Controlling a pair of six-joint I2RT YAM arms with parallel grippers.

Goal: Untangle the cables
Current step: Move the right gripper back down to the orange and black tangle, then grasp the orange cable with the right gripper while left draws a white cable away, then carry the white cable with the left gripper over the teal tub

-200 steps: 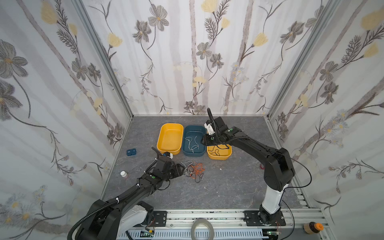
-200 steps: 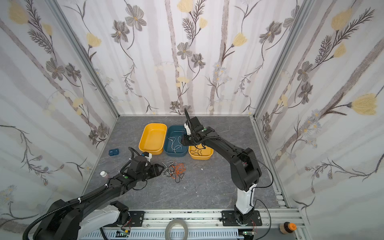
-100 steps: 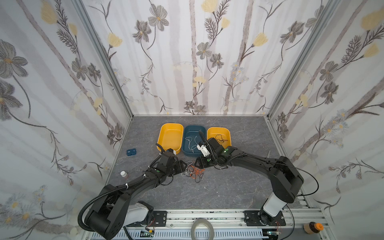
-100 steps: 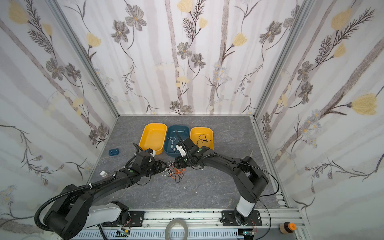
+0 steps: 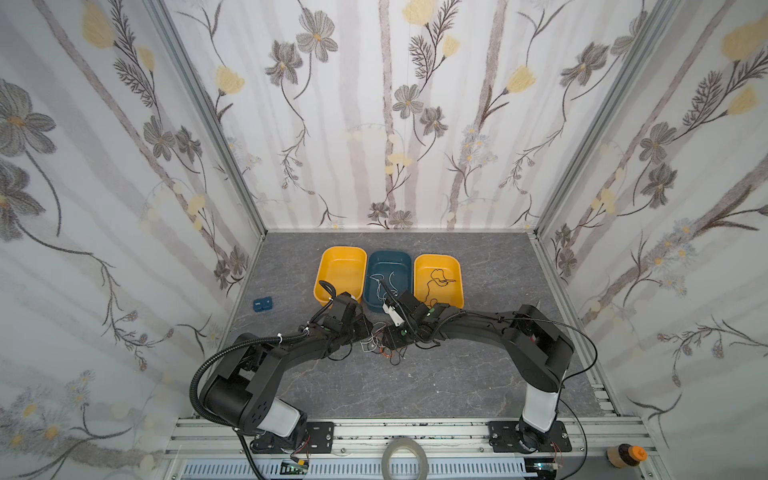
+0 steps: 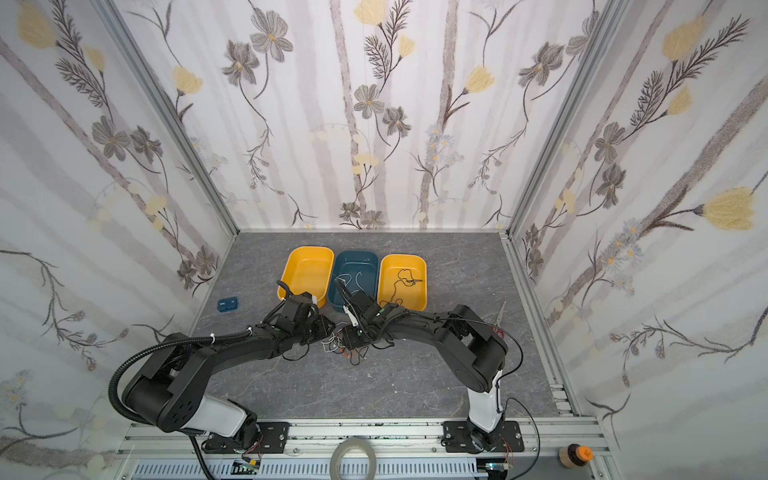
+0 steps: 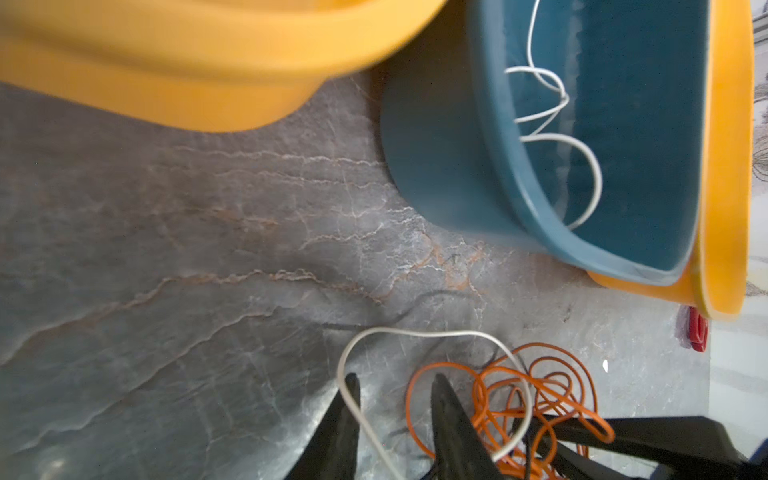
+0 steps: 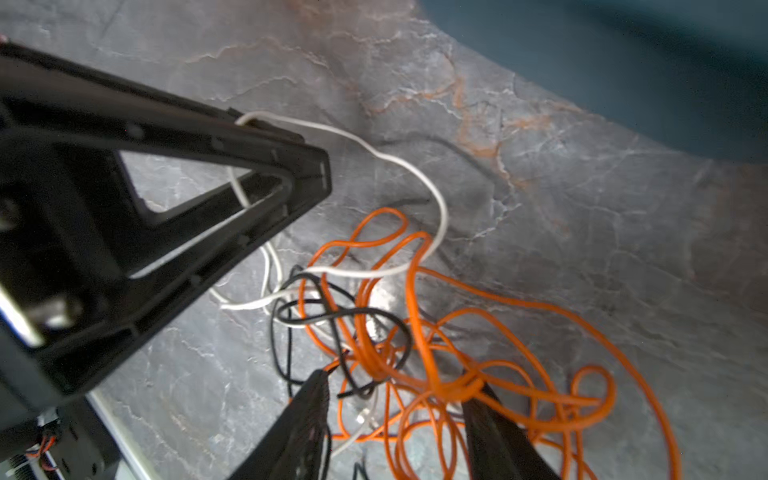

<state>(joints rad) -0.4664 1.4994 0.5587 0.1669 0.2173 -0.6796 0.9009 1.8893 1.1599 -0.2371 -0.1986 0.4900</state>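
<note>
The tangled cables (image 5: 382, 349) lie on the grey floor in front of the trays, in both top views. Orange loops (image 8: 419, 328), a black strand (image 8: 332, 316) and a white cable (image 7: 415, 331) cross one another. My left gripper (image 7: 395, 382) is at the tangle's left edge. Its jaws stand a little apart, and the white cable runs between them and over one finger (image 7: 353, 399). My right gripper (image 8: 397, 386) is open over the orange loops, which pass between its fingers. More white cable (image 7: 561, 141) lies in the blue tray (image 5: 390, 252), and a black one (image 5: 436, 282) in the right yellow tray (image 5: 436, 256).
A second yellow tray (image 5: 343, 270) stands left of the blue one. A small blue box (image 5: 262, 304) sits by the left wall, and red-handled scissors (image 6: 496, 332) lie behind my right arm. A tape roll (image 5: 405, 457) and a bottle (image 5: 625, 455) rest on the front rail.
My right gripper has come down from the blue tray to the tangle. My left gripper has moved up to the tangle and its jaws have narrowed around the white cable.
</note>
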